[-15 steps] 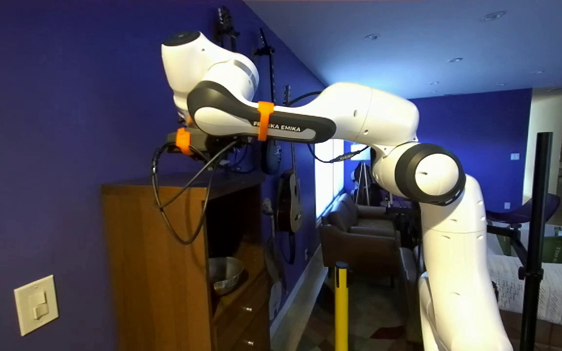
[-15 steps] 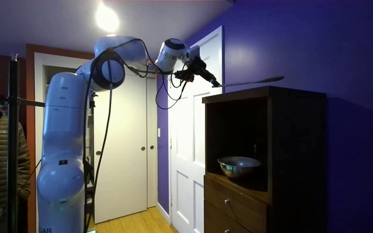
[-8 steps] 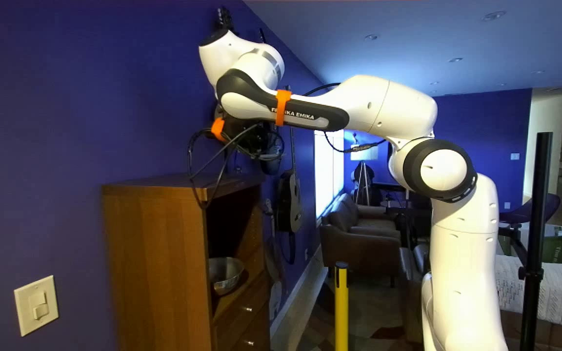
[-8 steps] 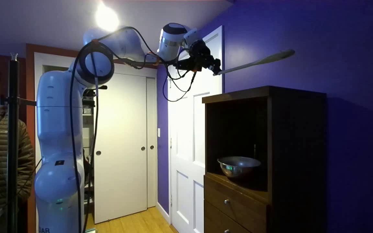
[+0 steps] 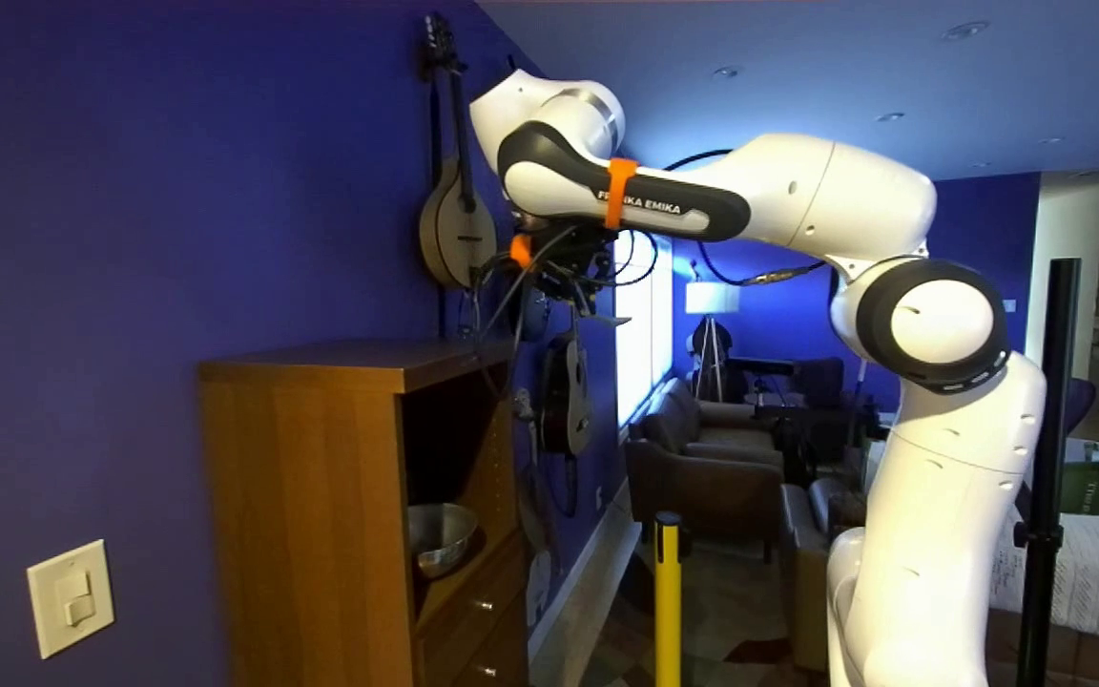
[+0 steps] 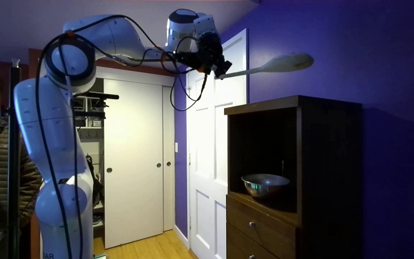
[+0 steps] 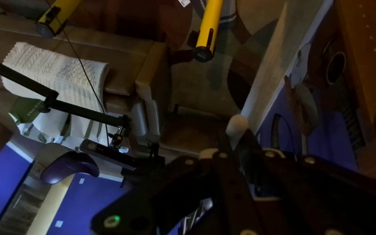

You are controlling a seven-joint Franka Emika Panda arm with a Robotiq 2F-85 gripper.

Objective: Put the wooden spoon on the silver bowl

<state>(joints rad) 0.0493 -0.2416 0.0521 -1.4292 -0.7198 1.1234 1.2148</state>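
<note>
The claw (image 6: 222, 73) is closed around the spoon (image 6: 277, 65), its jaws pinching the handle (image 6: 243, 72) near the end; in the wrist view what looks like the handle's rounded tip (image 7: 237, 125) sticks out between them. In an exterior view the spoon hangs in the air, higher than the cabinet (image 6: 329, 162), slanting up a little toward its head; nothing but the claw seems to touch it. Whether the head is over the cabinet's top or out in front of the cabinet cannot be told. In both exterior views the bowl (image 6: 265, 185) stands inside the cabinet, in the compartment (image 6: 259, 144) above the drawers (image 6: 268, 232), well apart from the spoon.

So the pick-up looks done, the placing not. Left to do, it seems: lowering the spoon in front of the cabinet, passing it in under the cabinet's top, laying it on the bowl and letting go.
</note>
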